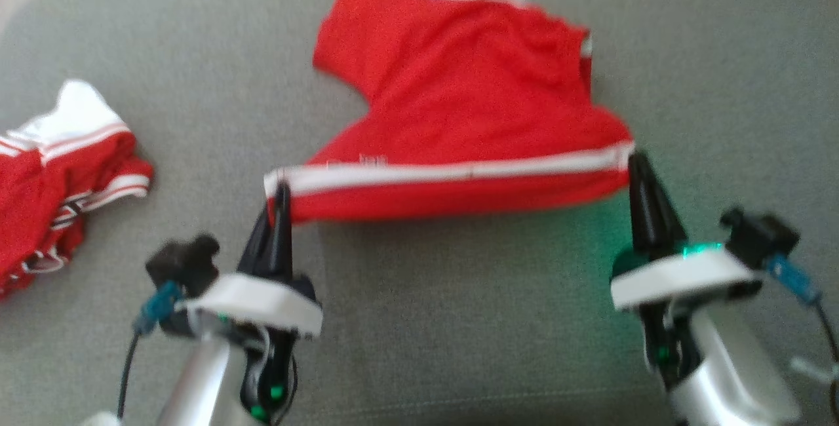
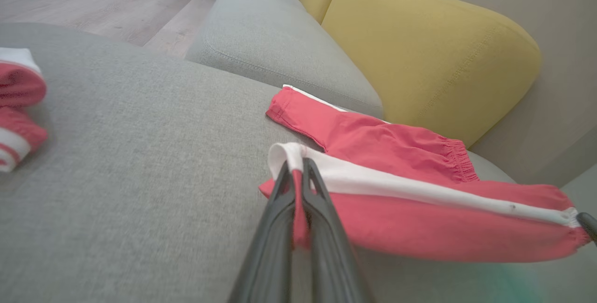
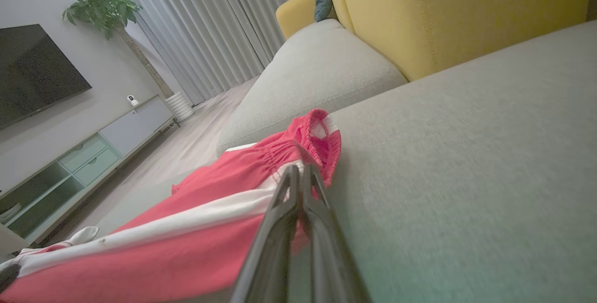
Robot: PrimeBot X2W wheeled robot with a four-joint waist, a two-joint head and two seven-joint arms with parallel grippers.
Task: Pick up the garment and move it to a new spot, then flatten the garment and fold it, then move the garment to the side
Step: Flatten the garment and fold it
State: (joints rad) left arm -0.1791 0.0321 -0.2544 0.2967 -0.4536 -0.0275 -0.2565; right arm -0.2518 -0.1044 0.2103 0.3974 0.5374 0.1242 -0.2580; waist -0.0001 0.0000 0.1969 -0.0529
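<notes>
Midway across the sofa seat (image 1: 459, 321), left gripper (image 1: 280, 193) and right gripper (image 1: 637, 164) hold the garment (image 1: 472, 98), jaws pinched on its striped edge; folding looks underway, the side move not yet done.

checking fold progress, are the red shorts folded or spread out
Spread, not folded: both legs of the shorts show side by side; left gripper and right gripper pinch the near striped edge's ends.
</notes>
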